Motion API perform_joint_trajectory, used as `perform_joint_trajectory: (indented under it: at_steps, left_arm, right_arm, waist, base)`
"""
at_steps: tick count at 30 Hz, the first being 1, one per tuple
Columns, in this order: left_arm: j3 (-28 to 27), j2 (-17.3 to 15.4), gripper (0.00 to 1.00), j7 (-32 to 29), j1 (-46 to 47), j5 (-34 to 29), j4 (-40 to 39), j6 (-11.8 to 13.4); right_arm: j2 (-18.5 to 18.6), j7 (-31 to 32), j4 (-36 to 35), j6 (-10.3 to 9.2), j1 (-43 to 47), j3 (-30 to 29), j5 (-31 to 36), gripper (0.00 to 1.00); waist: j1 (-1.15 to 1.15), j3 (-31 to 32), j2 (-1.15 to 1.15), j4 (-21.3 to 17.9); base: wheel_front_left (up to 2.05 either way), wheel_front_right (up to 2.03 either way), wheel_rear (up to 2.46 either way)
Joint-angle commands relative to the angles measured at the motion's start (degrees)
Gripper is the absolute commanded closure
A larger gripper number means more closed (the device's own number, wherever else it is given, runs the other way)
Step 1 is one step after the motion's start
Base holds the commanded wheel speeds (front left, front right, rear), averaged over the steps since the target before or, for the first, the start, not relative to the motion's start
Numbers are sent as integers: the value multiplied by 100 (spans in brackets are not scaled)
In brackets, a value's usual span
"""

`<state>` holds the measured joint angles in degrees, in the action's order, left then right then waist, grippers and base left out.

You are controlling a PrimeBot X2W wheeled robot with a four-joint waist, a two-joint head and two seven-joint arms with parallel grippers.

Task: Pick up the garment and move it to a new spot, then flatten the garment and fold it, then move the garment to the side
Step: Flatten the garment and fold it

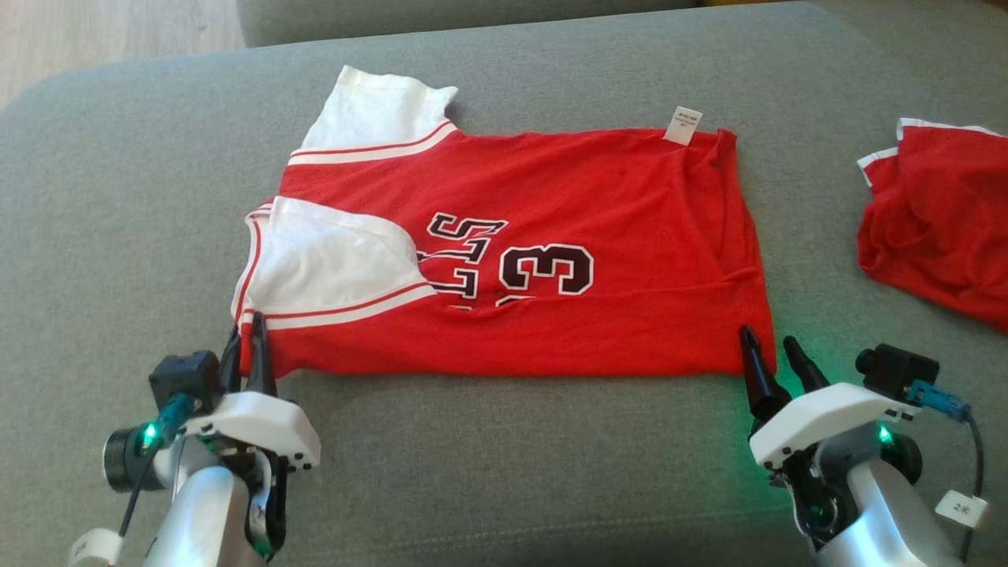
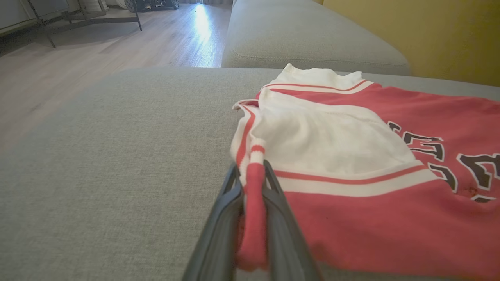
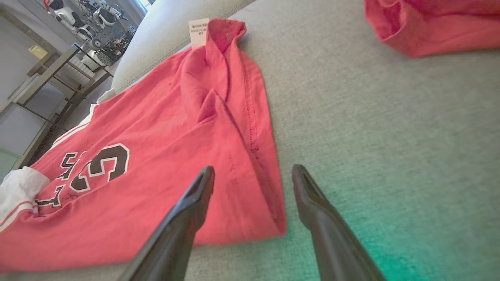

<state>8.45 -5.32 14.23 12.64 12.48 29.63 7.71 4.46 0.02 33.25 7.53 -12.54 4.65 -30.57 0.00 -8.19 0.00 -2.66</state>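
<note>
Left pincer (image 1: pixel 248 331) is clamped on jersey (image 1: pixel 630 236) corner; gaping, empty right pincer (image 1: pixel 765 335) should be shut on opposite corner before folding.

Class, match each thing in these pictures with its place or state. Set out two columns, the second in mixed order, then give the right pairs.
Things
1. left gripper
2. right gripper
3. white tag
4. crumpled red cloth

Places or states
A. at the far edge of the shirt
B. open, by the shirt's near corner
C. lying apart, to the right on the sofa
D. shut on the shirt's edge

Pairs: 1-D, 2-B, 3-A, 4-C
</note>
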Motion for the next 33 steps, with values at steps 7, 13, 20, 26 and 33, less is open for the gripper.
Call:
perform_joint_trajectory:
  at_steps: [7, 13, 20, 26, 33]
  left_arm:
    - [-258, -40, 100, 76, 173, -138, -202, -47]
    - [-255, -33, 100, 76, 177, -196, -140, -118]
    - [-164, -44, 100, 76, 131, -221, 123, -274]
    - [13, -105, 100, -96, 19, -175, 383, -550]
    - [161, -135, 100, -540, -390, 21, 272, -872]
  right_arm:
    - [4, -61, 484, -4, -482, 234, 17, 0]
    - [7, -34, 672, -4, -607, 546, -225, 100]
    - [382, -248, 775, -4, -611, 532, -223, 100]
    - [861, 63, 567, -4, -472, 769, -233, 100]
    - [1389, 879, 24, -4, -40, 1044, -507, 100]
  waist:
    - [0, -72, 0, 128]
    - [0, -76, 0, 169]
    - [0, 59, 0, 197]
    - [0, 244, 0, 246]
    - [0, 468, 0, 337]
  base:
    - [0, 0, 0]
    - [0, 0, 0]
    - [0, 0, 0]
    - [0, 0, 0]
    - [0, 0, 0]
